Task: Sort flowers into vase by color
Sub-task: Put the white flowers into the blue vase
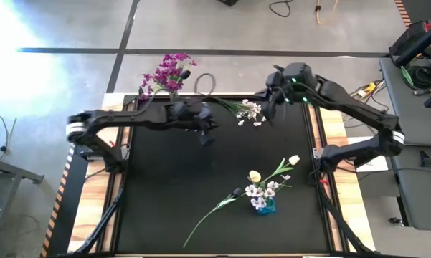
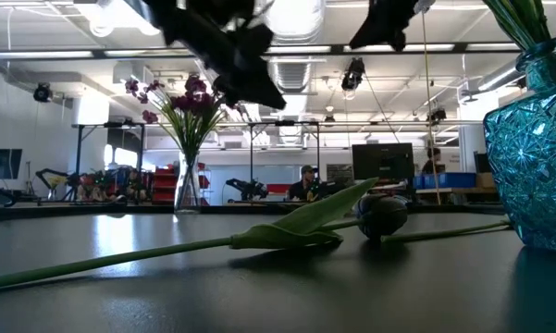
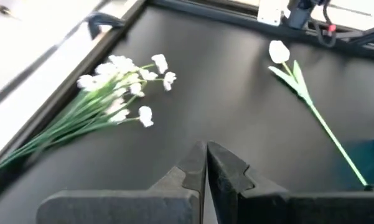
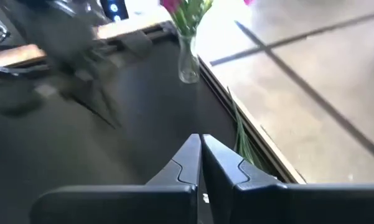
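Note:
Magenta-purple flowers stand in a clear vase at the table's far left. A spray of small white blossoms lies flat near the far edge, also in the left wrist view. A blue vase near the front right holds white blossoms and a cream tulip. A dark-bud flower lies on the mat beside it. My left gripper hovers shut over the mat's far middle. My right gripper hangs shut above the white spray.
The black mat is mostly bare on its left half. Wooden strips and a metal frame run along both sides. A cable loop lies beyond the far edge. People and benches show in the room behind.

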Available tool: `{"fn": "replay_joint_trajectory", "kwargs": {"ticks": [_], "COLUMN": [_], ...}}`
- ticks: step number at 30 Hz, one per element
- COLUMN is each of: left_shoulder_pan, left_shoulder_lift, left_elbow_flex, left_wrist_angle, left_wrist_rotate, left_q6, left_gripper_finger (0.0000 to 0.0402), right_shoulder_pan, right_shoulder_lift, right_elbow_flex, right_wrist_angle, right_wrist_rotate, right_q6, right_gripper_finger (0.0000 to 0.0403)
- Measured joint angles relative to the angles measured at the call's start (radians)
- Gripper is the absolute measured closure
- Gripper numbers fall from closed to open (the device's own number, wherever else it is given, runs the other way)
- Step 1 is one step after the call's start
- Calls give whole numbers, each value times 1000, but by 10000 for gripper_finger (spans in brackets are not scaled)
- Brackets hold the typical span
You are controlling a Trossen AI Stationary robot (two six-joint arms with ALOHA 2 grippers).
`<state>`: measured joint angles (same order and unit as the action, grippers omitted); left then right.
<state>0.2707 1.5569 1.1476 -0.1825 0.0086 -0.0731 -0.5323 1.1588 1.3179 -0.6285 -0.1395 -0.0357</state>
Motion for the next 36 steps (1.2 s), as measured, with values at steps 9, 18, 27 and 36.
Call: {"fn": "replay_joint_trajectory", "kwargs": {"ticks": [9,18,27,36], "left_shoulder_pan": [20,29,29,28], "left_shoulder_lift": [-326,-473,-492,-493], "left_elbow_flex": [-217,-347,-355,-337], "left_wrist_angle": [-9,-23,-25,-47], "left_wrist_rotate": [-27,-27,-25,-24], "left_q6": [-78,-143,-164,-165], "left_gripper_finger": [401,401,401,401], "right_shoulder_pan": [-228,-285,-291,-293], "right_shoulder_lift": [190,428,599,725], "right_elbow_flex": [29,18,13,11], "right_wrist_angle": [-27,-123,-77,-10], "right_wrist_rotate": [-153,-210,-200,-147], "right_q6": [-52,-206,-273,-299], "right_gripper_finger": [336,227,169,188]}}
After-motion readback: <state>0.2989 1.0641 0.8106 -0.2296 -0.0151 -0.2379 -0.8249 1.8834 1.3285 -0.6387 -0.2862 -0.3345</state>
